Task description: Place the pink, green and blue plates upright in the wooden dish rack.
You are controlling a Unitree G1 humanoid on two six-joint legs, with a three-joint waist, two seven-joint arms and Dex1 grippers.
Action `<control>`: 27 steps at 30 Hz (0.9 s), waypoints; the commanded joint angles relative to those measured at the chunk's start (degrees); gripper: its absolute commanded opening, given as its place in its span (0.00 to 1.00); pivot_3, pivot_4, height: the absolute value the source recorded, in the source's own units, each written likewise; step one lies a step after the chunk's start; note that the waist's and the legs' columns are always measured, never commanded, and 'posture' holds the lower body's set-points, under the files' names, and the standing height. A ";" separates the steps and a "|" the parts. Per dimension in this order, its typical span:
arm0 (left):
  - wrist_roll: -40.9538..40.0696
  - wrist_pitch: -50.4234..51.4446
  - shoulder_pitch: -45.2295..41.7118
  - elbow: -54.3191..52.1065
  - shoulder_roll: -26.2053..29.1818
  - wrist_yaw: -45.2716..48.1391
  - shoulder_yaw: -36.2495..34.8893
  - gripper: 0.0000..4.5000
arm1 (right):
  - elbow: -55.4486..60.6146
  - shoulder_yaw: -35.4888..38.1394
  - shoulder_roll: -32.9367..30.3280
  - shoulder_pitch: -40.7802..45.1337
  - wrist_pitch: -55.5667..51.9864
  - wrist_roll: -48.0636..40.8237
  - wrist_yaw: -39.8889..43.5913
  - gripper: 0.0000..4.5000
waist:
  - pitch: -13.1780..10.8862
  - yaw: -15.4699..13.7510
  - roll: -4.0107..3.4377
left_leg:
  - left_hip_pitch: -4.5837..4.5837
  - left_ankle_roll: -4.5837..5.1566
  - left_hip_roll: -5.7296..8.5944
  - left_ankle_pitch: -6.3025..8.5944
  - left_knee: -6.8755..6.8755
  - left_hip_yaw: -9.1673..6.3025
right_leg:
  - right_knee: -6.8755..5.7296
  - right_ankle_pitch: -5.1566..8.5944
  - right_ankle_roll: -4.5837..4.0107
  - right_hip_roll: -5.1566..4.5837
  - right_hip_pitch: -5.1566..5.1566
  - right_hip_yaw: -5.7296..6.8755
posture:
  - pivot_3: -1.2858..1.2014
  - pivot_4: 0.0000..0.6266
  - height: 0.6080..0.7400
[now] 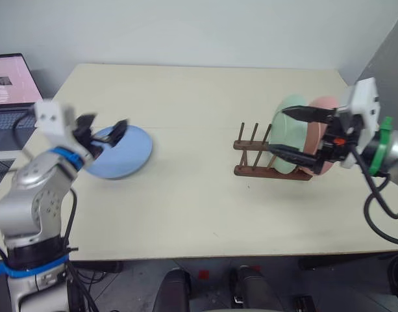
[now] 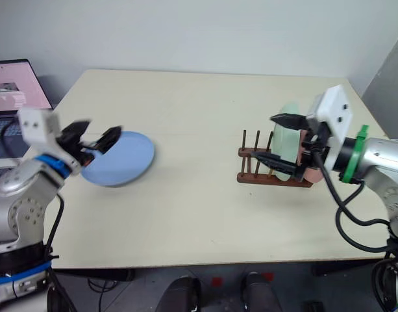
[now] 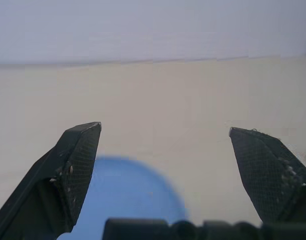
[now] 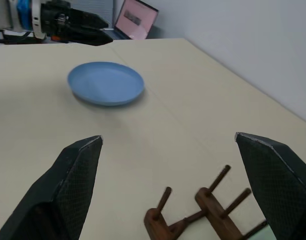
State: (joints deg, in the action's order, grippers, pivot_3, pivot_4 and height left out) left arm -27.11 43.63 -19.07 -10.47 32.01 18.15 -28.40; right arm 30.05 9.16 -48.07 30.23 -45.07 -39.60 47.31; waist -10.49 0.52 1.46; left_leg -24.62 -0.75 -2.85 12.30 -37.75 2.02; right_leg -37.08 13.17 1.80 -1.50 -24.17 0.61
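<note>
the table (image 1: 199, 195) is a pale cream, plain and unpatterned. on it lies a light blue plate (image 1: 124, 153), matte and even in tone. the dish rack (image 1: 263, 159) is dark brown wood. in it stand a mint green plate (image 1: 286, 130) and, behind it, a salmon pink plate (image 1: 325, 110). the left gripper (image 1: 102, 130) and right gripper (image 1: 296, 133) have black fingers (image 4: 68, 185) with a fine woven texture on the pads. a laptop (image 1: 10, 81) shows a pink screen. the wall (image 1: 199, 29) is pale grey-white.
</note>
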 commanded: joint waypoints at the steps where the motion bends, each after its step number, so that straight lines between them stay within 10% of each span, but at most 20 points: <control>1: -2.97 4.98 -1.18 -0.26 -2.99 -7.07 -5.60 1.00 | -1.31 -0.82 1.05 2.80 1.88 -0.75 0.92 0.99 | -0.04 -0.45 0.10 | -0.05 0.00 -0.01 0.00 -0.05 -0.03 | -0.01 0.00 0.00 0.00 -0.01 0.04 | 0.52 0.24 1.00; 19: -6.27 15.75 -11.13 13.04 -13.65 -25.62 -12.92 1.00 | -0.99 -1.27 -0.10 3.18 -0.34 -3.75 2.00 0.99 | 0.05 -1.52 0.30 | -0.09 -0.02 0.15 0.00 -0.10 -0.03 | -0.02 -0.20 -0.14 -0.19 0.04 0.11 | 0.52 0.24 1.00; 27: -6.39 16.00 -13.63 16.16 -13.39 -26.88 -12.23 0.68 | -0.31 -2.10 -0.72 2.51 0.43 -2.49 2.00 1.00 | 0.05 -1.62 0.31 | -0.09 -0.02 0.18 0.00 -0.13 -0.01 | -0.01 -0.21 -0.15 -0.22 0.06 0.10 | 0.52 0.24 1.00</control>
State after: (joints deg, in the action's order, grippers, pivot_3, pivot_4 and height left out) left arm -32.85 59.50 -31.87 5.17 18.59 -8.37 -40.75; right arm 27.93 6.57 -47.98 32.48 -45.51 -41.86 48.88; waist -10.44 -1.10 1.77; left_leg -24.71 -0.77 -2.67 12.30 -37.88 2.01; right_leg -37.09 12.96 1.64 -1.72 -24.11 0.70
